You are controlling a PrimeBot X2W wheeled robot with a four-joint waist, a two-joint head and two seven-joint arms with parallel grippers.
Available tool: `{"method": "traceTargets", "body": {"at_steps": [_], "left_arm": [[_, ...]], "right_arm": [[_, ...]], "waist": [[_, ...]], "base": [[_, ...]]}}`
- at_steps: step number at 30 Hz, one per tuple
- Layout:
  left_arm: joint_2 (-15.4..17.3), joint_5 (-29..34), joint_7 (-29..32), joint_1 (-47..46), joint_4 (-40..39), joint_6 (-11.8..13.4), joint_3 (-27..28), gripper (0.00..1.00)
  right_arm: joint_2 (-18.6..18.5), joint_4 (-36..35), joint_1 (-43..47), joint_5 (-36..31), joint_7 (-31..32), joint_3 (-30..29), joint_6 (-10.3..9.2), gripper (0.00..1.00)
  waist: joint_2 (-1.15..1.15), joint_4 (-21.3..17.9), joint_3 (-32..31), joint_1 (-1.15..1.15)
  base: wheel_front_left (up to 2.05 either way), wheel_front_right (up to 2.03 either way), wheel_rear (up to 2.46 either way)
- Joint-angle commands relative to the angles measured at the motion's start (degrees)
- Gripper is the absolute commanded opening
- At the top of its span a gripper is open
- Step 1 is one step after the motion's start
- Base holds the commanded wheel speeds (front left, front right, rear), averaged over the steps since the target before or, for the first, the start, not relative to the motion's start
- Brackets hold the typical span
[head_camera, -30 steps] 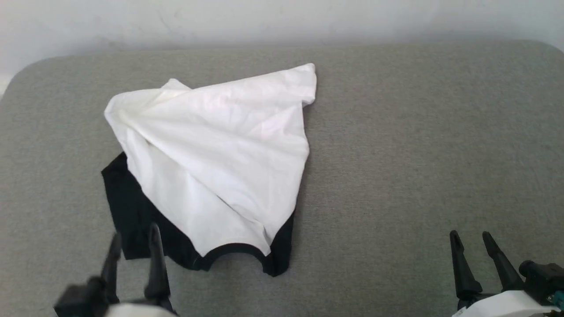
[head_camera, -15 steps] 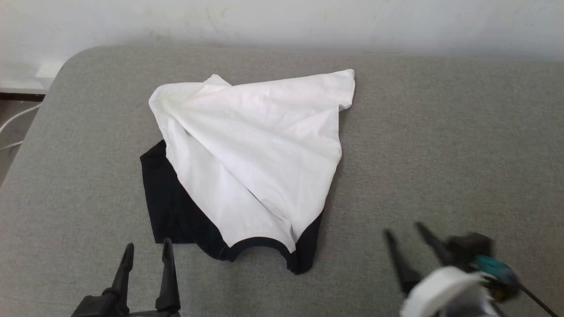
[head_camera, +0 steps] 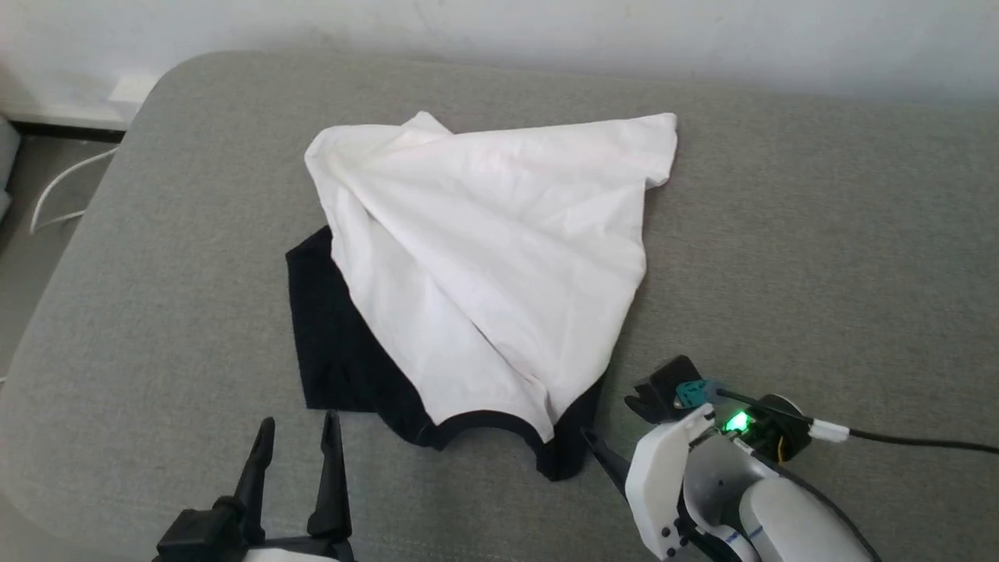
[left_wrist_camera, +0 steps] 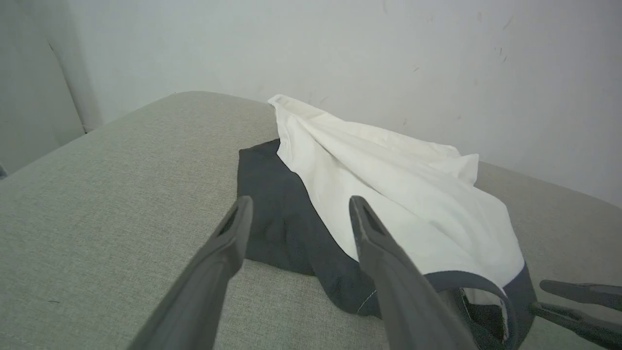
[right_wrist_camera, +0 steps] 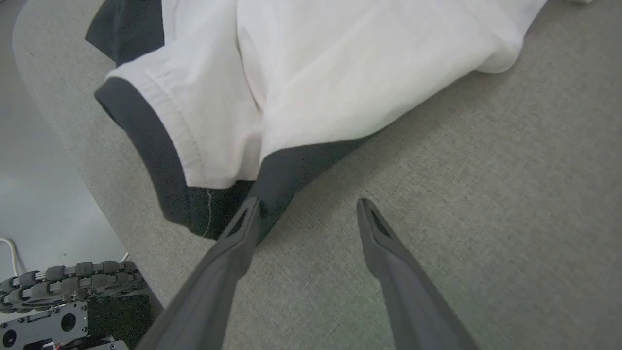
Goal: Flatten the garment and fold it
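Note:
The garment (head_camera: 499, 250) lies crumpled on the grey padded surface: a white body folded into a rough triangle, with black cloth (head_camera: 335, 336) sticking out at its left and a black neckline trim (head_camera: 484, 421) at the near edge. My left gripper (head_camera: 299, 425) is open, just short of the black cloth, which lies ahead of its fingers (left_wrist_camera: 300, 201). My right gripper (right_wrist_camera: 307, 204) is open and low over the surface at the garment's near right black corner (right_wrist_camera: 286, 170); its left fingertip overlaps that cloth. The left wrist view also catches the right gripper (left_wrist_camera: 538, 295).
The grey padded surface (head_camera: 819, 234) runs back to a white wall, with its rounded left edge (head_camera: 94, 234) dropping to a floor where a white cable (head_camera: 66, 187) lies. A black cable (head_camera: 905, 442) trails from my right wrist. The robot's base (right_wrist_camera: 58, 301) shows below the near edge.
The head camera has shifted, moving the whole picture. My right arm has swung in from the lower right to the garment's near right corner. The garment lies as before.

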Motion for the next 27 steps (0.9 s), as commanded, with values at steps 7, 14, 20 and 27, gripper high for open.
{"method": "traceTargets", "body": {"at_steps": [7,14,20,27], "left_arm": [[-2.0,1.3,-0.3,-0.8,1.5,-2.2,1.1,1.0],[-3.2,2.1,-0.3,-1.2,2.6,-3.3,1.5,1.0],[-3.7,2.5,-0.3,-0.5,2.8,-3.7,2.4,1.0],[-3.8,3.1,-0.3,1.2,2.8,-3.8,2.9,1.0]], "right_arm": [[0.4,7.8,-5.6,1.5,-1.5,3.2,-0.04,1.0],[2.5,18.1,-8.5,1.2,-5.1,0.2,-0.04,0.11],[3.8,23.3,-10.0,0.2,-10.5,-5.1,-0.04,0.0],[0.6,17.1,-9.7,2.7,-11.7,-11.6,-0.04,0.0]], "waist": [[0.0,3.3,0.7,-0.01],[0.0,4.7,0.1,-0.01],[0.0,3.8,-1.2,-0.01],[0.0,1.1,-3.4,-0.01]], "base": [[0.0,0.0,0.0],[0.0,0.0,0.0],[0.0,0.0,0.0],[0.0,0.0,0.0]]}}
